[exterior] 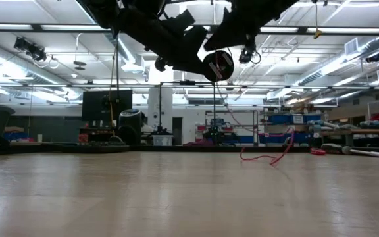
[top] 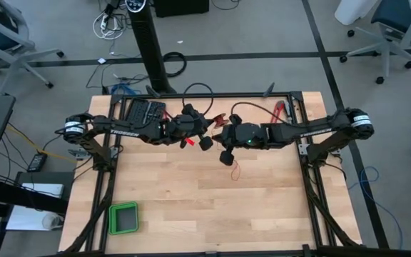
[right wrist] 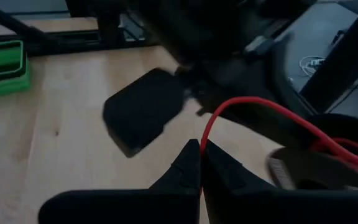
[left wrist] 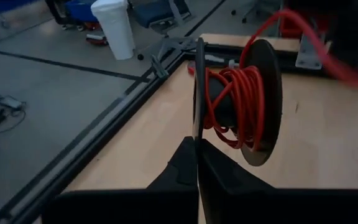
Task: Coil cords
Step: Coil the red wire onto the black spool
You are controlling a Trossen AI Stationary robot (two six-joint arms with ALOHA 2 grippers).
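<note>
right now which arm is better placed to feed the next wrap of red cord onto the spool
Right. Its gripper is shut on the red cord beside the spool, which the left gripper pinches by one flange.

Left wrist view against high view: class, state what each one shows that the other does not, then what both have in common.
Only the left wrist view shows the dark spool up close, with red cord wound in many turns between its flanges, one flange pinched in the left gripper, plus a white bin on the floor.

Only the high view shows both arms meeting above the table's far half, the right gripper with a thin red strand hanging below it, and a green tray near the front left corner.

Both show the wooden table and red cord.
</note>
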